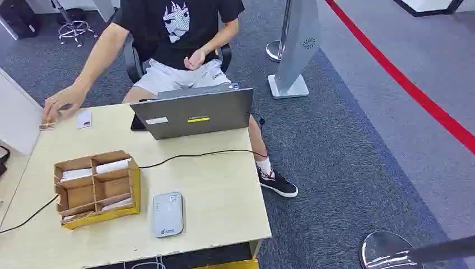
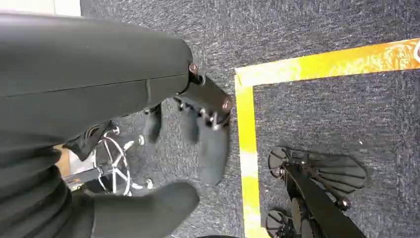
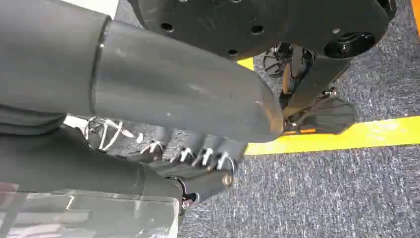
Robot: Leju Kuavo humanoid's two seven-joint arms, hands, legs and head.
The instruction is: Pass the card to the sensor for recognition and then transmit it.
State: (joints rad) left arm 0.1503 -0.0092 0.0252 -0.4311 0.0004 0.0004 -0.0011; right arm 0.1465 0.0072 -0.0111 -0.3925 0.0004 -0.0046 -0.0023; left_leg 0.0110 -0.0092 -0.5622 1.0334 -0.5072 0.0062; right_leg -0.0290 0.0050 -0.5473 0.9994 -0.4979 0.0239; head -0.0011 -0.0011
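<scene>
Table: a pale wooden table point(image 1: 224, 190) carries everything; the robot faces its near edge, a seated person point(image 1: 173, 33) its far edge.
Card box: a cardboard box point(image 1: 96, 189) with compartments sits toward the near left corner, within the robot's reach. Pale cards point(image 1: 112, 166) lie in several compartments, presumably the stock to draw from.
Sensor: a flat grey reader point(image 1: 167, 214) lies just beside the box at the near edge, so a lifted card needs only a short move onto it.
Cable: a black cable point(image 1: 196, 155) runs across the table behind the box.
Laptop: a laptop point(image 1: 193, 112) stands at the far edge, lid back toward the robot, serving the person.
Person's hand: a hand point(image 1: 64, 101) rests at the far left corner beside a small white card point(image 1: 84, 119), likely the hand-over spot.
Left hand: the left hand point(image 2: 198, 144) hangs over carpet, fingers apart and holding nothing.
Right hand: the right hand point(image 3: 198, 163) hangs low too; its fingers seem loosely curled with nothing in them, though I cannot tell for certain.
Stage: judged not yet begun.
</scene>
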